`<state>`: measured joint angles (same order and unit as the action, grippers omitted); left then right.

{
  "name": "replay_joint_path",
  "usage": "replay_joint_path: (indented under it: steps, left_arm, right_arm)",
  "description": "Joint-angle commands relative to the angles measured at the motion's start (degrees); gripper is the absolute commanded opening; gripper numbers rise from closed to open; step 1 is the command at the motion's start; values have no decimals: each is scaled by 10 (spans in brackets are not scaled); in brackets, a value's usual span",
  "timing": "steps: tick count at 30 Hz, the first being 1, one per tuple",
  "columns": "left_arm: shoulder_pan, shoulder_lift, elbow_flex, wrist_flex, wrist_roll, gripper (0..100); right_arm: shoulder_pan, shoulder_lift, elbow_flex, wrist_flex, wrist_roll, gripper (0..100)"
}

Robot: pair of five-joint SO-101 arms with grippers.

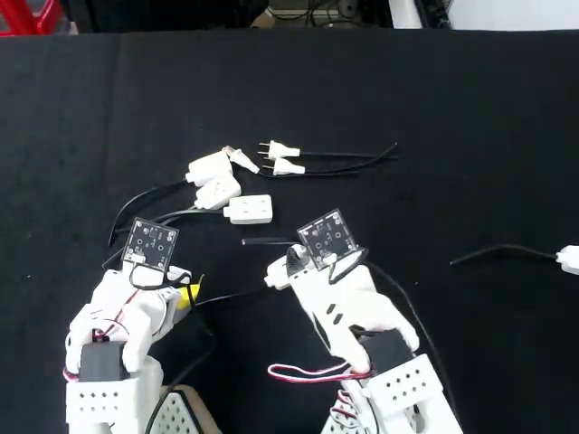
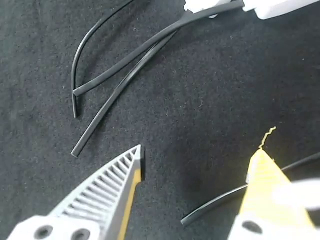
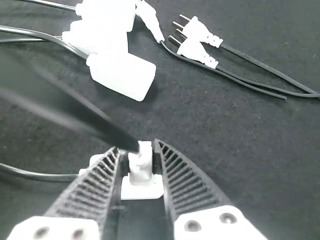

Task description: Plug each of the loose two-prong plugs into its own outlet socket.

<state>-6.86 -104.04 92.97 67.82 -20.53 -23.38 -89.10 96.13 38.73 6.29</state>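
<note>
Three white outlet sockets point(image 1: 248, 209) lie bunched left of the table's middle, also seen in the right wrist view point(image 3: 120, 75). One white plug point(image 1: 242, 160) rests against the farthest socket. Two loose two-prong plugs point(image 1: 279, 149) point(image 1: 286, 166) lie side by side just right of it, prongs pointing left; the right wrist view has them too point(image 3: 192, 27). My right gripper point(image 3: 137, 147) is shut on another white plug point(image 3: 140, 165), its black cord trailing off; in the high view this gripper point(image 1: 279, 271) sits just in front of the sockets. My left gripper point(image 2: 200, 155) is open over the end of a black cord.
Black cords point(image 2: 120, 75) from the sockets run across the cloth ahead of the left gripper. Another white connector point(image 1: 568, 259) with a cord lies at the right edge. The table point(image 1: 452, 108) is covered in black cloth, with open room at the back and right.
</note>
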Motion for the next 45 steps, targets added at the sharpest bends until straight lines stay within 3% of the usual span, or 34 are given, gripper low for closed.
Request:
replay_joint_path:
  steps: [1, 27, 38, 45]
  left_arm:
    - [-3, -3, -3, -1, -4, 333]
    - [-3, -3, -3, -1, -4, 333]
    - [-3, -3, -3, -1, -4, 333]
    - [-3, -3, -3, -1, -4, 333]
  right_arm:
    - [8, -6, -4, -6, 0, 11]
    - [19, 10, 10, 3, -8, 11]
    - [17, 146, 6, -104, -5, 11]
    - [0, 175, -2, -106, -6, 11]
